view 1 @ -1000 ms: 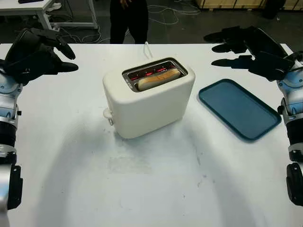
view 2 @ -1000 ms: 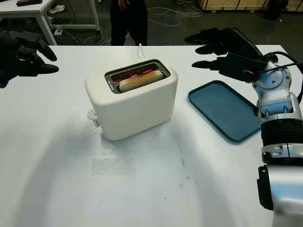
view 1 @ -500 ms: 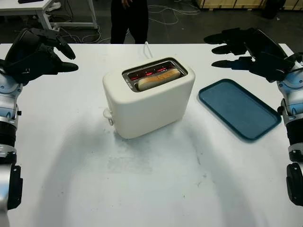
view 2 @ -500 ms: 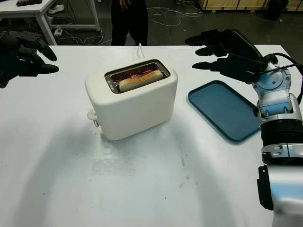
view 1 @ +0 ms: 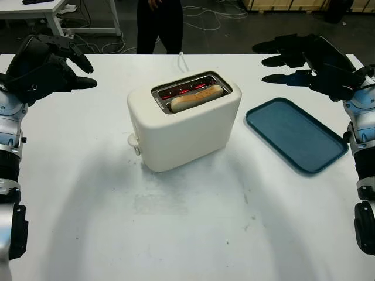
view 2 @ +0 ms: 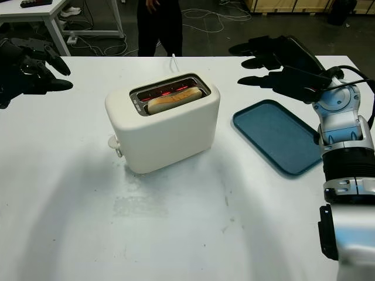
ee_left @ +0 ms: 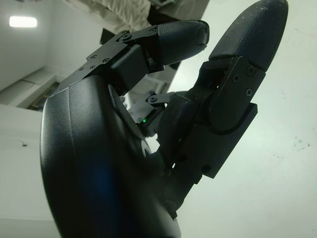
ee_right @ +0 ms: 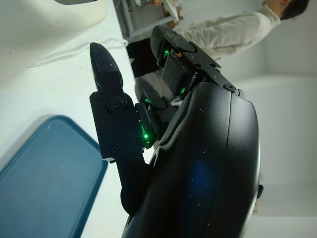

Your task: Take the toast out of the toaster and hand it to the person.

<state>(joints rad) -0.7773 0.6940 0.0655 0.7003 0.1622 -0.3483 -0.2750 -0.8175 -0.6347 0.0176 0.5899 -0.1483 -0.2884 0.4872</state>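
- Left hand (view 1: 50,61): you've got it up over the desk (view 1: 187,234), well off to the left of the toaster (view 1: 183,120). It's holding nothing, though the fingers look curled in. No real shift from a second ago.
- Toaster: same spot mid-desk, elements glowing red, with the toast (view 1: 196,98) poking up out of the slot. Nothing has touched it, so the pull-out step hasn't started.
- Blue tray (view 1: 296,134): just right of the toaster, bare.
- Right hand (view 1: 310,58): open, hovering to the right of the toaster and beyond the tray's far end, barely drifted since a moment back. The toast is well apart from it, lower and to its left.
- Person (view 1: 158,23): standing behind the toaster, past the desk's far edge, so that's your handover side.
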